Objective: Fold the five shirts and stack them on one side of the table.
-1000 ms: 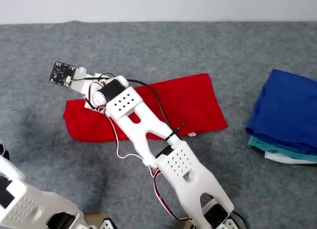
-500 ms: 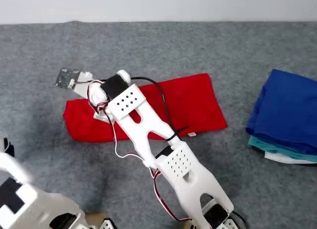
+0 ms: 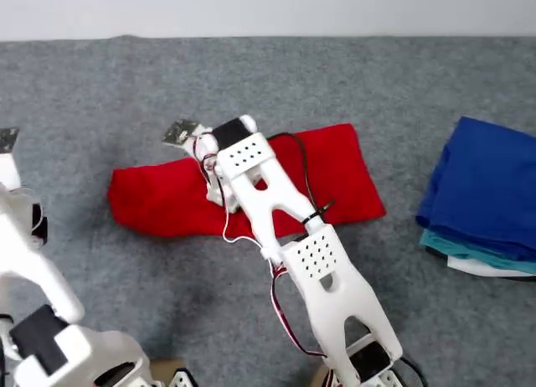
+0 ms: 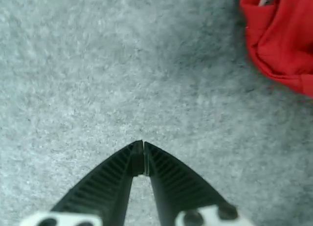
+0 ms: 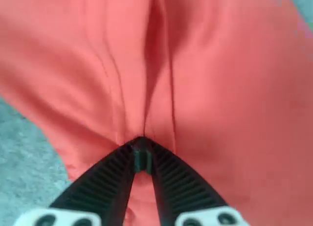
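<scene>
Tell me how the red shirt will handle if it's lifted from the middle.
Probably floppy: the red shirt creases under the right gripper, so both ends would likely sag. Likely light, being thin cloth.

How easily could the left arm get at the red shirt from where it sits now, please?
Probably easily. The left gripper, shut, hangs over bare grey table, with the red shirt and its end nearby and nothing between them. The right arm lies across the shirt's middle only.
</scene>
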`<action>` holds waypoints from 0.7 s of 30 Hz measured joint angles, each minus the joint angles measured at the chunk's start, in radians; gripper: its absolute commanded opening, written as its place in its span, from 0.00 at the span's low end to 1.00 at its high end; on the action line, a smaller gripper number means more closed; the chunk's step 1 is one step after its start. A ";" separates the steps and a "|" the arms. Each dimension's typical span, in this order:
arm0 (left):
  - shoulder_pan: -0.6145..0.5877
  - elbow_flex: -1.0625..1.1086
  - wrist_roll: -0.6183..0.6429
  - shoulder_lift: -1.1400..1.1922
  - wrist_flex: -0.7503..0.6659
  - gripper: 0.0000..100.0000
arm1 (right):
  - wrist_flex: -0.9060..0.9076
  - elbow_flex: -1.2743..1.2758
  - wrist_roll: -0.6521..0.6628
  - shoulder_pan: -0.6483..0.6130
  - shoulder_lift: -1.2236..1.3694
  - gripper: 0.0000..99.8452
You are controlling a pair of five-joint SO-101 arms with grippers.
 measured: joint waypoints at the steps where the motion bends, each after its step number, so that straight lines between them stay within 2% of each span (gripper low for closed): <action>1: 0.009 0.000 0.000 -0.015 0.006 0.01 | 0.003 -0.032 0.000 0.000 0.000 0.01; 8: 0.097 0.000 0.000 -0.109 0.069 0.01 | 0.003 -0.275 0.000 0.008 -0.058 0.01; 11: 0.095 0.000 0.000 -0.144 0.098 0.01 | 0.003 -0.290 0.000 0.034 -0.117 0.01; 15: 0.037 0.000 -0.011 -0.198 0.133 0.01 | 0.005 -0.187 -0.025 0.143 -0.173 0.02; 17: -0.009 0.000 -0.041 -0.221 0.150 0.01 | 0.005 -0.095 -0.075 0.215 -0.184 0.06; 21: -0.106 0.000 -0.078 -0.236 0.184 0.01 | 0.005 0.068 -0.189 0.356 -0.184 0.23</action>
